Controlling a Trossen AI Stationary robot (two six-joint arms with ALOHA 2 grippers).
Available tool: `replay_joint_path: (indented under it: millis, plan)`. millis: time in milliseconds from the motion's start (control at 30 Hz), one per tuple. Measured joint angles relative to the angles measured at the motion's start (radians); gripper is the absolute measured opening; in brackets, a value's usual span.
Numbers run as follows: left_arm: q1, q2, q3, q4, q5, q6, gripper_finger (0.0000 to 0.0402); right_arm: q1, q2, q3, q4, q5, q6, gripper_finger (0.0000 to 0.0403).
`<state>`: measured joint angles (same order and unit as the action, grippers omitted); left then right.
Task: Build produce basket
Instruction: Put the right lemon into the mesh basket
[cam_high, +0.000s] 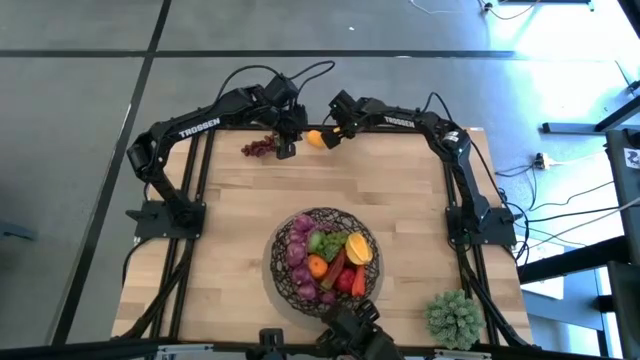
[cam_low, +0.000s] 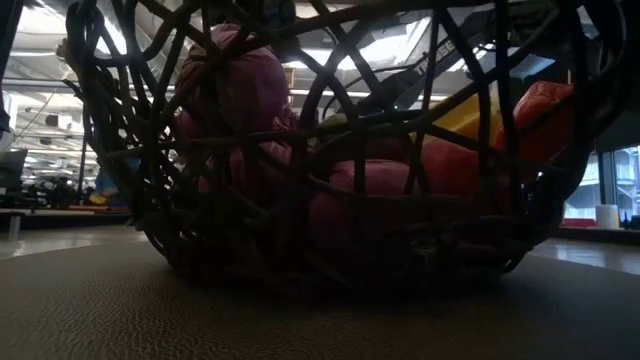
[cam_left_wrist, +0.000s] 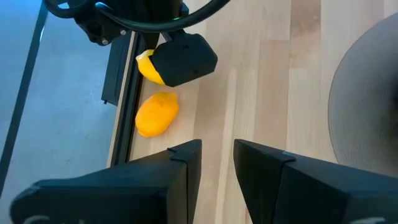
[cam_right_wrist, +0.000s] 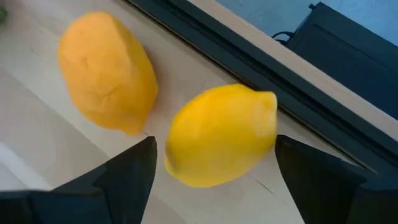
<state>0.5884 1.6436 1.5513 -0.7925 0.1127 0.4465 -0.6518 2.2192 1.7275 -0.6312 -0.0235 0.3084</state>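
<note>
The basket (cam_high: 322, 258), a dark woven wire bowl, stands near the table's front middle, filled with produce (cam_high: 330, 262): purple, green, orange, yellow and red pieces. In the low view the basket (cam_low: 330, 150) fills the picture. At the table's far edge lie a yellow lemon (cam_right_wrist: 221, 134) and an orange-yellow fruit (cam_right_wrist: 106, 71). My right gripper (cam_right_wrist: 214, 146) (cam_high: 330, 134) is open around the lemon. A purple grape bunch (cam_high: 258, 147) lies left of my left gripper (cam_high: 287, 146) (cam_left_wrist: 217, 165), which hangs above the table, narrowly open with nothing between its fingers. My right gripper has the yellow lemon between its two fingers, one by the pointed end (cam_right_wrist: 268, 118) and one by the opposite end (cam_right_wrist: 171, 162). The fingers slant down from above. The lemon rests on the table.
A pale green spiky ball-shaped plant (cam_high: 455, 316) sits at the table's front right corner. The orange-yellow fruit (cam_left_wrist: 157, 114) lies right beside the lemon (cam_left_wrist: 146, 65), by the dark rail along the far edge. Bare wood lies between the far edge and the basket.
</note>
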Motion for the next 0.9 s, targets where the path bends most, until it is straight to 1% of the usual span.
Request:
replay_joint_path:
  millis: [400,500,633,733,900]
  plan:
    - [0.0,0.0,0.0,0.0,0.0,0.0,0.0084,0.0,0.003,0.0,0.015,0.003,0.001,0.0311]
    - [0.0,0.0,0.0,0.0,0.0,0.0,0.0084,0.0,0.018,0.001,0.012,0.002,0.004,0.0292]
    - [0.0,0.0,0.0,0.0,0.0,-0.001,0.0084,0.0,0.031,0.003,0.017,-0.041,0.002,0.0254]
    - [0.0,0.0,0.0,0.0,0.0,-0.001,0.0084,0.0,0.032,0.003,0.024,-0.05,0.001,0.0231]
    - [0.0,0.0,0.0,0.001,0.0,-0.003,0.0084,0.0,0.033,0.003,0.022,-0.05,-0.004,0.0205]
